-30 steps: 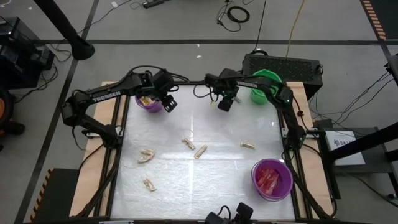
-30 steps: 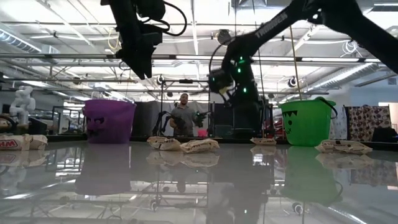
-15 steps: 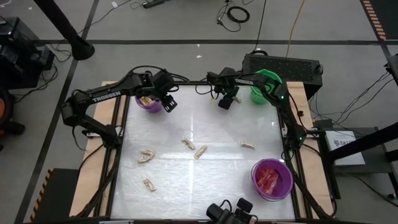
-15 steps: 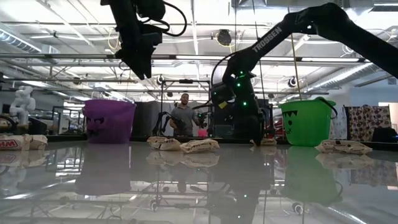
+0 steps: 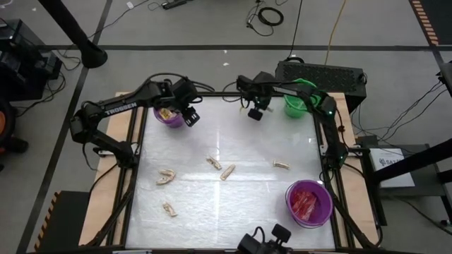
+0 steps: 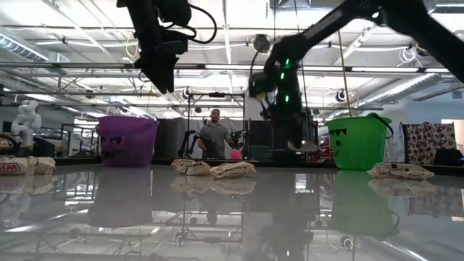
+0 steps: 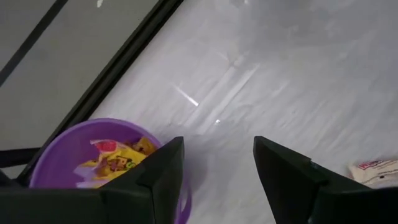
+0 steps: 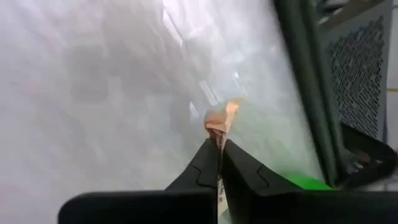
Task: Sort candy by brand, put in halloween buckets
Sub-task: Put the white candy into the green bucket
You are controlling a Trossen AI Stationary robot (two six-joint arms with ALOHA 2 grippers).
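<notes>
My right gripper (image 5: 255, 113) hangs over the table's far edge beside the green bucket (image 5: 298, 99), shut on a small tan wrapped candy (image 8: 219, 119). In the low view the candy (image 6: 303, 146) is clear of the table, left of the green bucket (image 6: 357, 141). My left gripper (image 5: 191, 118) stands open and holds nothing. It is high beside the far-left purple bucket (image 5: 169, 115), which holds yellow packets (image 7: 121, 163). Several tan candies (image 5: 227, 171) lie flat on the table. My right gripper pinches one end of the tan candy (image 8: 217, 132) between its two fingertips. The fingers come from above, pointing steeply down. The rest of the wrapper sticks out past the fingertips, and the piece is lifted clear of the table.
A second purple bucket (image 5: 308, 203) with red packets stands at the near right. Tan pieces lie at mid-table (image 5: 214, 163), right of centre (image 5: 281, 165) and near left (image 5: 166, 176), (image 5: 169, 209). A black metal box (image 5: 321, 74) sits behind the green bucket. A person (image 6: 214, 134) is in the room beyond.
My right gripper has dipped to the table near the far edge and taken hold of a tan candy lying there. It has then risen with it, so the candy now hangs clear of the table.
</notes>
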